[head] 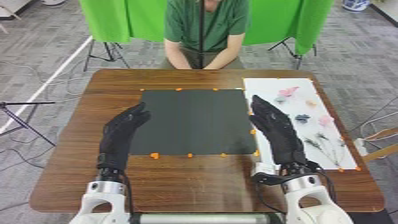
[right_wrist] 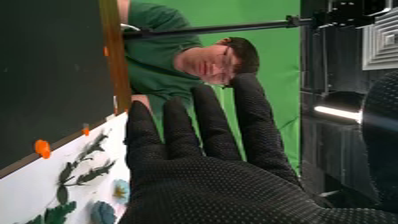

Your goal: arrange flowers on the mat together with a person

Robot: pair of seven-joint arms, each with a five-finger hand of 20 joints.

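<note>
Left hand: the left hand (head: pixel 118 137) is above the dark mat's left edge; fingers extended and close together, gripping nothing.
Right hand: the right hand (head: pixel 277 131) is above the strip where the dark mat and the white sheet meet; in the right wrist view its fingers (right_wrist: pixel 210 122) are straight and spread, with gaps between them, pinching nothing.
Dark mat: the dark mat (head: pixel 195 122) lies flat at the middle of the desk (head: pixel 200 175).
White sheet: the white sheet (head: pixel 266 87) lies on the desk, to the right of the dark mat.
Flowers, far part of sheet: a pink flower (head: pixel 289 91) and a small pale orange flower (head: pixel 311 103).
Flowers, middle of sheet: a dark blue flower (head: pixel 302 118) beside a second pink flower (head: pixel 325 120).
Greenery: thin green sprigs (head: pixel 320 144) on the sheet's near part.
Fixings: orange pieces (head: pixel 155 155) along the mat's edges.
</note>
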